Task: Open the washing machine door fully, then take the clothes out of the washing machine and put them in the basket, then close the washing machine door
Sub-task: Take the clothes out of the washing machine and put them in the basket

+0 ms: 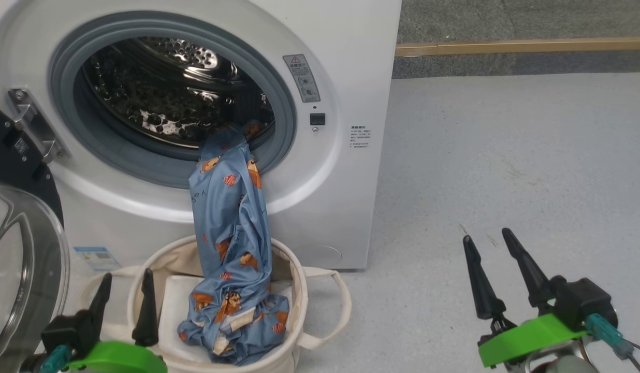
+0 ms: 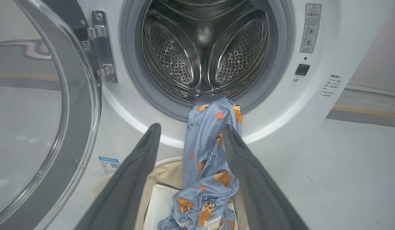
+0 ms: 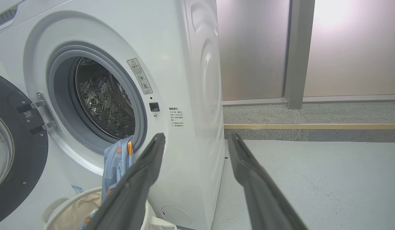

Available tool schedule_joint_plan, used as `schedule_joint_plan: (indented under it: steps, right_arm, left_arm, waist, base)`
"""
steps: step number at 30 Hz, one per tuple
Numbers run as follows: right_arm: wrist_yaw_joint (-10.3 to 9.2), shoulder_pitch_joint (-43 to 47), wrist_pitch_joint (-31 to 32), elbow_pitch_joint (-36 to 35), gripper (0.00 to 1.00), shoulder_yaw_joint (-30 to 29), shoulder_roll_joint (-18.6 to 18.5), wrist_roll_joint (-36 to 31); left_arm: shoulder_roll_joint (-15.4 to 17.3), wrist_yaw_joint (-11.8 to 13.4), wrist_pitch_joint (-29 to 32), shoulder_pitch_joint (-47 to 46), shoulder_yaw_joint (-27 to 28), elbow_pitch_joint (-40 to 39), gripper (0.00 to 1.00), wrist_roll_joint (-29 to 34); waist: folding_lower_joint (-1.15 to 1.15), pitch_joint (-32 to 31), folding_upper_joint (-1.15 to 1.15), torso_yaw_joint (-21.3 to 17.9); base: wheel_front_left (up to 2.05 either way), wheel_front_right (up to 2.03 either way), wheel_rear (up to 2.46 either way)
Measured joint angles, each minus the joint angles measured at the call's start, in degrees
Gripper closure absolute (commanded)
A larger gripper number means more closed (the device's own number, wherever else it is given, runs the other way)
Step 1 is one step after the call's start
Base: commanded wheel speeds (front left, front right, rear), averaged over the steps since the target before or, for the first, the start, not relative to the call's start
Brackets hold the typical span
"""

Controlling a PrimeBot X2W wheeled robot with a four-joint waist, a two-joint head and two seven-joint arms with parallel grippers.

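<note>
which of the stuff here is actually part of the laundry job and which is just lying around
Part of the job: washing machine; washing machine door, swung open; clothes hanging from the drum into the basket.

Just lying about: white sheet in the basket; wooden strip on the floor.

door cut off at left edge; basket btm cropped.
</note>
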Motion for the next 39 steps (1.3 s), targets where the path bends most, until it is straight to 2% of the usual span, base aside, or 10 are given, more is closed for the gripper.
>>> schedule_joint_plan:
  steps: [6, 29, 39]
  right_arm:
    - [0.0, -0.05, 0.0, 0.01, 0.0, 0.75, -0.51, -0.01]
    - [0.0, -1.36, 0.0, -0.58, 0.0, -0.4, -1.6, -0.82]
    - [0.0, -1.59, 0.0, -0.79, 0.0, -0.94, -1.2, -0.74]
  left_arm:
    - [0.03, 0.94, 1.52, 1.0, -0.55, -1.43, 0.0, -0.21]
    - [0.03, 1.94, 2.93, 0.34, -2.38, -2.23, 0.0, -0.24]
    - [0.26, 1.34, 4.06, -2.63, -3.32, -1.87, 0.0, -0.41]
  waist:
    - [0.0, 0.22, 0.0, 0.45]
    - [0.0, 2.68, 0.0, 0.4]
    - [0.0, 4.4, 0.0, -0.09]
  base:
    - [0.0, 0.0, 0.0]
    - [0.0, 0.0, 0.0]
    - [0.0, 0.0, 0.0]
